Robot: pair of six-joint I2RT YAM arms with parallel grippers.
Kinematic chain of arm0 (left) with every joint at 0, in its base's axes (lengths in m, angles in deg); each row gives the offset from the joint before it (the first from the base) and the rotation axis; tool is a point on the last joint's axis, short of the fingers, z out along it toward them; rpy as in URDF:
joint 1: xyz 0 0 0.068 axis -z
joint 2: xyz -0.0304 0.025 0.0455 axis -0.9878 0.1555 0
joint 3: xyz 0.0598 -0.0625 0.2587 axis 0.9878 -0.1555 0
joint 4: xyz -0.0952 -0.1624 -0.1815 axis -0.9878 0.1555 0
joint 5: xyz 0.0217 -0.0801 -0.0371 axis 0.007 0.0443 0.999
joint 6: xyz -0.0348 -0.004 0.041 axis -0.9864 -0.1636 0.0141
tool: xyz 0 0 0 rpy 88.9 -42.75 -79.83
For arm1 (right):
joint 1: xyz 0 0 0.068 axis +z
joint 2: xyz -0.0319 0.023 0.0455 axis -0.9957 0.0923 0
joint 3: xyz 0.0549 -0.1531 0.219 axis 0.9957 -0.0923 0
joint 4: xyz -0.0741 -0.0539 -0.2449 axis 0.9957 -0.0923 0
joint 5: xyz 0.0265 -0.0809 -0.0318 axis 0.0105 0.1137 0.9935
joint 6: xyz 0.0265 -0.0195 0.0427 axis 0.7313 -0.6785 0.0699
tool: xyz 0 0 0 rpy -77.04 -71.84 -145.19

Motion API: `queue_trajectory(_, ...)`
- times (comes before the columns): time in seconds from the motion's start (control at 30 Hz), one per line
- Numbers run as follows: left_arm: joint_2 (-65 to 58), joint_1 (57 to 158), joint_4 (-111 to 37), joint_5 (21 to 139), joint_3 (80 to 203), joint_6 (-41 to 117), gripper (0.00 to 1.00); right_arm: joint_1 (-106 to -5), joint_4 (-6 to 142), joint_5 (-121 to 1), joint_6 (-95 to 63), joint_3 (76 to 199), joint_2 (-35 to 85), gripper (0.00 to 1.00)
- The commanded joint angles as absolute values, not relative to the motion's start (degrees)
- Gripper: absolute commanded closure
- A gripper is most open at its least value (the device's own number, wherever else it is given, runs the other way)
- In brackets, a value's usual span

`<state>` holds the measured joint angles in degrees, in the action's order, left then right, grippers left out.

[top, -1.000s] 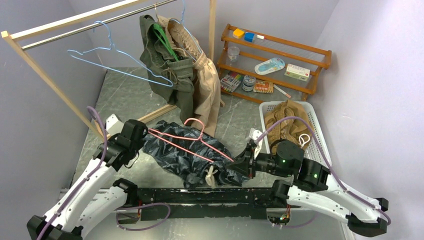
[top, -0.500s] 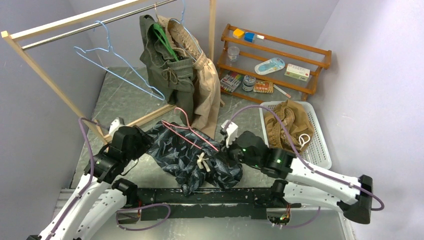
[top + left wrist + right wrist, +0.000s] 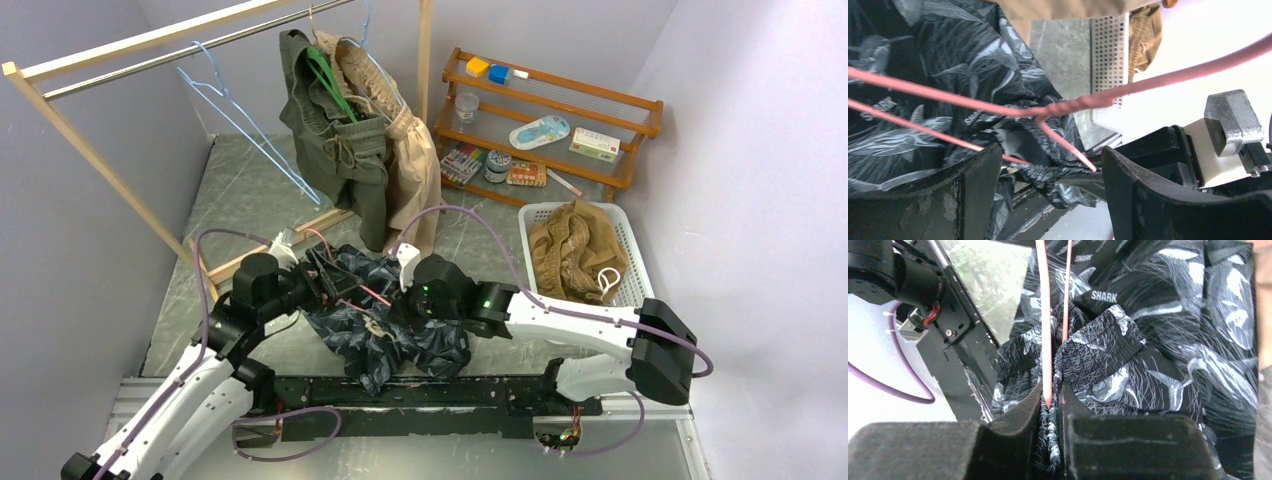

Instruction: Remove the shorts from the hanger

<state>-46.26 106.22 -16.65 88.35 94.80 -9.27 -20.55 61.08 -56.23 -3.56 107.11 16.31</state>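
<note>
Top external view showed the grey table (image 3: 230, 190) hemmed in by a wooden clothes rack (image 3: 100, 150) along its left side and a laden shelf (image 3: 560, 110) at the back. Both arms reached inward from the near edge and met over the middle. The left arm was bent up at the elbow with its wrist turned right, and the right arm stretched long and low to the left. Between them the navy patterned shorts (image 3: 400, 345) lay bunched on the table, close to the black rail at the front. Olive shorts (image 3: 345, 160) and beige shorts (image 3: 415, 170) hung on the rack, and tan-brown shorts (image 3: 570, 250) sat in the white basket (image 3: 640, 290) at the right. Bare floor lay open behind the left arm, and between the heap and the basket. The left gripper (image 3: 1048, 200) stood with its fingers wide apart, the pink hanger (image 3: 1068, 102) crossing the gap untouched. The right gripper (image 3: 1050, 440) was pinched tight on that hanger's wire together with a fold of navy waistband.
</note>
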Motion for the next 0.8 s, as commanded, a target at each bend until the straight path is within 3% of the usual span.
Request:
queue_trajectory(0.0, -45.0, 105.9, -25.6, 95.6, 94.2, -11.6, 0.24, -19.8, 68.5, -57.3, -1.9, 110.1, 18.3, 1.0)
queue_trajectory(0.3, -43.6, 105.9, -20.9, 89.8, 95.2, -11.5, 0.46, -18.3, 71.7, -58.9, -1.1, 111.1, 20.8, 1.0)
queue_trajectory(0.43, -43.4, 105.9, -20.2, 88.6, 94.4, -12.2, 0.68, -17.7, 70.0, -59.2, -1.0, 112.5, 22.1, 0.99)
queue_trajectory(0.57, -42.9, 105.9, -16.2, 86.7, 95.0, -12.3, 0.9, -17.8, 65.7, -59.6, 1.0, 114.6, 23.5, 0.78)
queue_trajectory(0.77, -43.1, 105.9, -9.6, 81.4, 97.6, -11.6, 0.93, -17.8, 58.8, -57.6, 4.5, 115.5, 22.5, 0.58)
